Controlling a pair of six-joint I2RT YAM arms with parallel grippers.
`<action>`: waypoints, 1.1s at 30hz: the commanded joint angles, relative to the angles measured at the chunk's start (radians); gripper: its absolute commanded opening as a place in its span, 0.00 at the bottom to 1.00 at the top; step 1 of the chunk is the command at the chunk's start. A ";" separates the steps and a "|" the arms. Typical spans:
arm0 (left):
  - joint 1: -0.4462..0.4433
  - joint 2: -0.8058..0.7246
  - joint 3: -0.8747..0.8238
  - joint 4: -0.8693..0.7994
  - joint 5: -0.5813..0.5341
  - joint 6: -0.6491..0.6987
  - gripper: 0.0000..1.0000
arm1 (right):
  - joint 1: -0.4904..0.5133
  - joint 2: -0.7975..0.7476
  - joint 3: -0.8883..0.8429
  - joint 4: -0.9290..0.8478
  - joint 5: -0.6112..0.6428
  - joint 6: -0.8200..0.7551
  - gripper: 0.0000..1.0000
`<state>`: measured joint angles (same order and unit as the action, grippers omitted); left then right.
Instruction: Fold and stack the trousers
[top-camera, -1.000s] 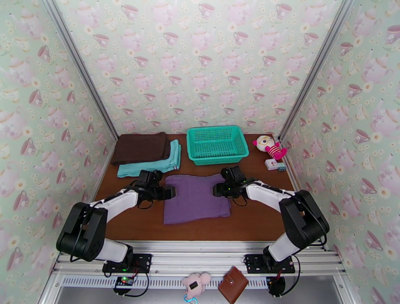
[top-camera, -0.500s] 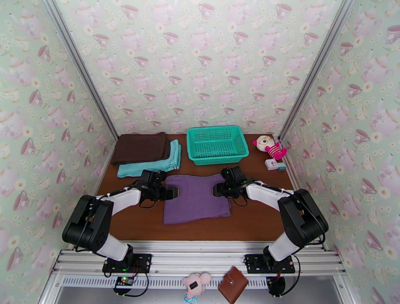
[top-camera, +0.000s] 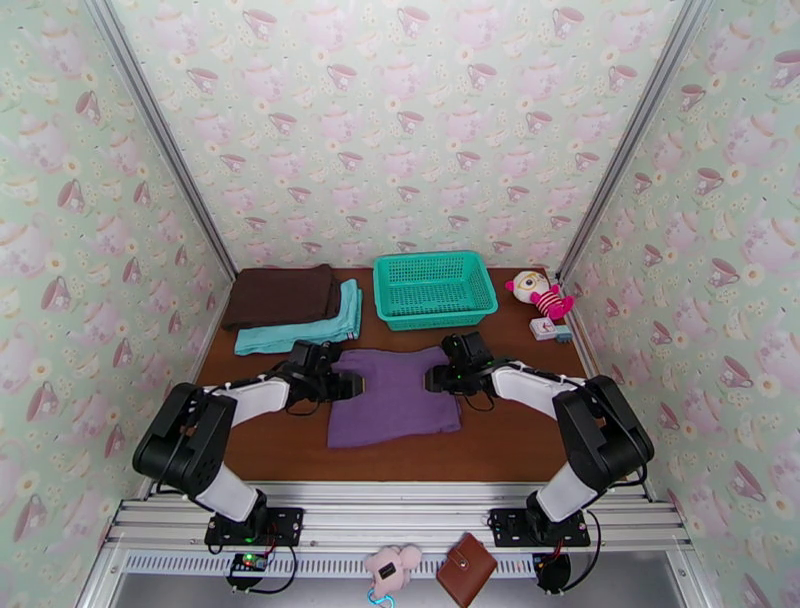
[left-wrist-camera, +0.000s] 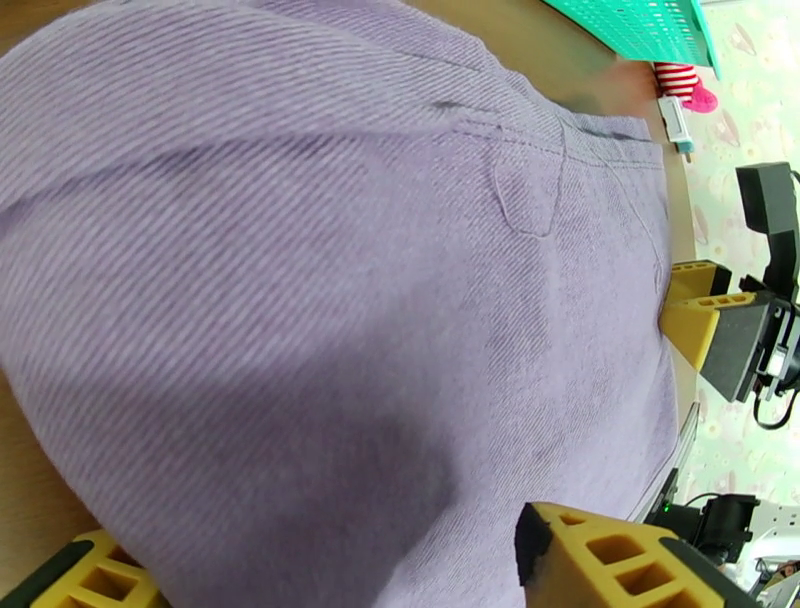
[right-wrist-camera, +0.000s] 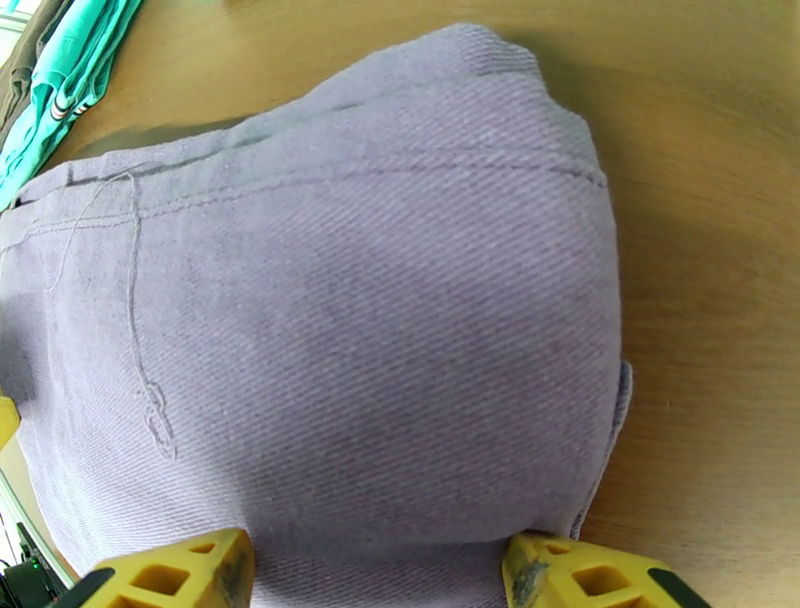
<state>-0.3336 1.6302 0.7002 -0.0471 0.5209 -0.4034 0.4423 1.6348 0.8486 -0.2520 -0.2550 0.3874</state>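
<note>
The purple trousers (top-camera: 393, 395) lie folded into a thick pad in the middle of the brown table (top-camera: 500, 440), just in front of the teal mesh basket (top-camera: 434, 288) and beside the teal folded garment (top-camera: 300, 335), which lies partly under a dark brown one (top-camera: 280, 295) at the back left. Both arms reach low across the table to the pad's side edges, one from each side, and the far edge looks drawn in narrower than the near one. In the left wrist view the left fingers (left-wrist-camera: 620, 555) stand apart astride the left edge, with cloth bulging between them; whether they press on it I cannot tell. In the right wrist view the right fingers (right-wrist-camera: 590, 570) sit against both sides of the domed right edge, grasping the trousers. A striped soft toy (top-camera: 538, 293) lies at the back right corner.
</note>
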 joint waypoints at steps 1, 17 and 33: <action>-0.136 0.138 0.018 0.046 0.150 -0.046 0.74 | -0.004 0.041 -0.034 -0.015 -0.037 -0.004 0.70; -0.162 0.036 0.216 -0.202 0.098 0.003 0.00 | -0.084 -0.043 -0.100 0.095 -0.166 0.006 0.70; -0.119 0.069 0.893 -1.048 -0.253 0.182 0.00 | -0.087 -0.545 -0.318 0.266 -0.095 0.021 0.99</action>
<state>-0.4583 1.6611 1.4834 -0.9051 0.3576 -0.2840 0.3569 1.1172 0.5499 -0.0109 -0.3706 0.3969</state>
